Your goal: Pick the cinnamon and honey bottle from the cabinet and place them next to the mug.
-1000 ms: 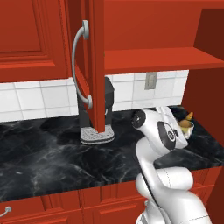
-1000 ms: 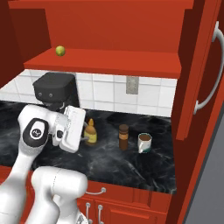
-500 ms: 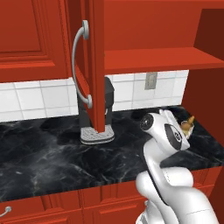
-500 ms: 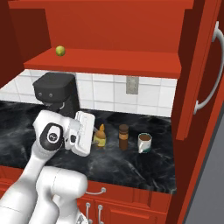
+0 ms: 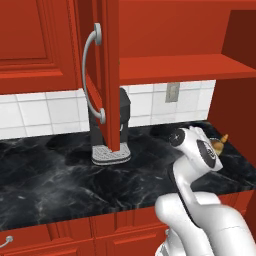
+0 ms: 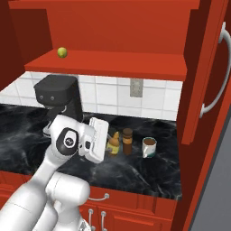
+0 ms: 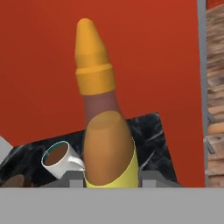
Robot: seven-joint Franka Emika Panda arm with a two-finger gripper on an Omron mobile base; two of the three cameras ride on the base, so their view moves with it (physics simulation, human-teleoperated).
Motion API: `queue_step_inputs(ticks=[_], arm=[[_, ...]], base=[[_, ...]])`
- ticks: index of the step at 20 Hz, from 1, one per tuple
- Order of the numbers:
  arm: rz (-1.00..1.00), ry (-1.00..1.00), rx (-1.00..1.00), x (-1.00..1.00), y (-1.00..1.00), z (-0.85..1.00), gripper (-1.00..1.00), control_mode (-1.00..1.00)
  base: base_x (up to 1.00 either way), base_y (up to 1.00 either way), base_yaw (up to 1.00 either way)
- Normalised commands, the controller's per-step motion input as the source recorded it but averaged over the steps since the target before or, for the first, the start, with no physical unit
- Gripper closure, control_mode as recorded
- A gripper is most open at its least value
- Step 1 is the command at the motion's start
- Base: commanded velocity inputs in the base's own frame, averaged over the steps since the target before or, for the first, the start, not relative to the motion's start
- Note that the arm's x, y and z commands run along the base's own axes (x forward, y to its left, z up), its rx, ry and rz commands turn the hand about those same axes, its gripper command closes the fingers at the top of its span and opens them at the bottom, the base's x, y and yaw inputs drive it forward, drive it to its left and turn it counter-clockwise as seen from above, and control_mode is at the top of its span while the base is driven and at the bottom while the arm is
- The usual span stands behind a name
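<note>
My gripper (image 7: 111,177) is shut on the honey bottle (image 7: 107,144), an amber bottle with a pointed orange top that stands up between the fingers. In the right base view the gripper (image 6: 107,145) holds the honey bottle (image 6: 115,143) low over the black counter, just left of the cinnamon (image 6: 127,140), a dark brown jar. The white mug (image 6: 149,146) stands right of the cinnamon. From the hand, the mug (image 7: 59,158) lies behind the bottle to its left. The bottle's orange tip (image 5: 223,137) pokes out past the hand (image 5: 202,152). The red cabinet shelf (image 6: 113,67) hangs above.
A black coffee machine (image 6: 56,94) stands at the back left of the counter. A small green fruit (image 6: 62,53) lies on the shelf. The open cabinet door (image 5: 107,75) with its curved grey handle hangs in front of the coffee machine (image 5: 120,125). Another door (image 6: 207,81) stands open at right.
My arm has carried the honey bottle to the right along the counter, up to the cinnamon jar. The cinnamon and mug have stayed put.
</note>
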Motion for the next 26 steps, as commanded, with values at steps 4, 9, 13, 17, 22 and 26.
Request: queue_step_inputs(ticks=[4,9,13,17,22,26], arm=[[0.0,0.0,0.0,0.23,-0.31,-0.39,1.0,-1.0],[0.0,-0.02,0.0,0.27,-0.28,-0.4,1.0,-1.0],[0.0,-0.09,0.0,0.21,-0.3,-0.32,1.0,-1.0],[0.0,-0.1,0.0,0.14,-0.14,-0.23,1.0,-1.0],[-0.08,-0.18,0.0,0.13,0.01,-0.25,1.0,-1.0],[-0.15,-0.12,-0.02,0.05,0.06,-0.18,1.0,-1.0]], base=[[0.0,0.0,0.0],[0.0,0.0,0.0],[0.0,0.0,0.0],[0.0,0.0,0.0],[0.0,0.0,0.0],[0.0,0.0,0.0]])
